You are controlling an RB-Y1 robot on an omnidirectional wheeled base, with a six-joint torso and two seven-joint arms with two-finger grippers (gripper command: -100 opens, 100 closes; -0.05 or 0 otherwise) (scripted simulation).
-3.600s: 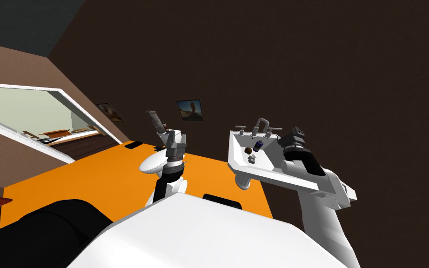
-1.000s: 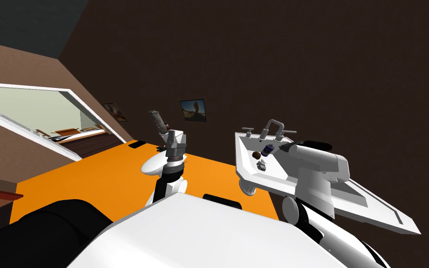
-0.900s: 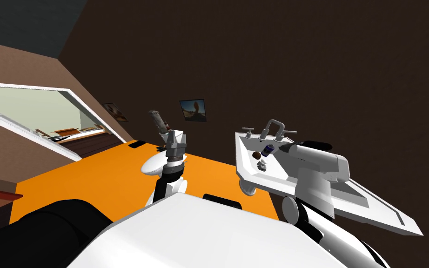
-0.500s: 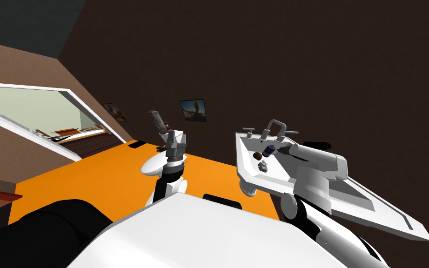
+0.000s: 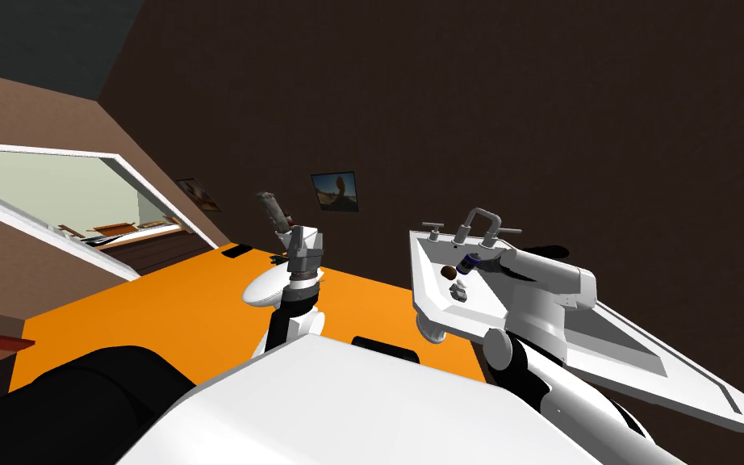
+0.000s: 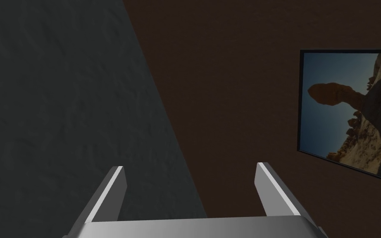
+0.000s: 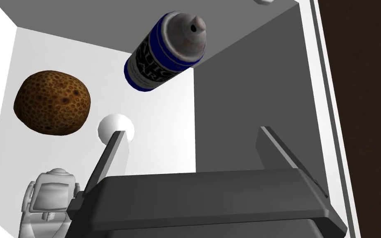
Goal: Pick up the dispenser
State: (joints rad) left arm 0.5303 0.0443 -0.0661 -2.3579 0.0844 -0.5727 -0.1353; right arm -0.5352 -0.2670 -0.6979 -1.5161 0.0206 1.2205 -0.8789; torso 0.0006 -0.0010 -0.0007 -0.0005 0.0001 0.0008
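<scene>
A blue bottle with a grey nozzle cap, the dispenser (image 7: 165,51) (image 5: 467,261), stands upright in the basin of a white sink (image 5: 431,300). My right gripper (image 7: 194,153) (image 5: 485,261) reaches into the basin from the sink's right. It is open, and the bottle stands a short way beyond its fingertips, untouched. The nozzle end points up. My left gripper (image 6: 189,186) (image 5: 302,236) stands open and upright over the orange floor, holding nothing.
A brown, pitted round lump (image 7: 52,102) and a small grey object (image 7: 49,198) also lie in the basin, beside the left finger. A grey faucet (image 5: 479,220) stands at the sink's back. A white counter slab (image 5: 669,363) extends right. A white toilet (image 5: 265,286) stands on the orange floor.
My right arm has swung down and reached left into the basin, bringing the gripper close to the blue bottle. The head camera has shifted a little. The left arm has not moved.
</scene>
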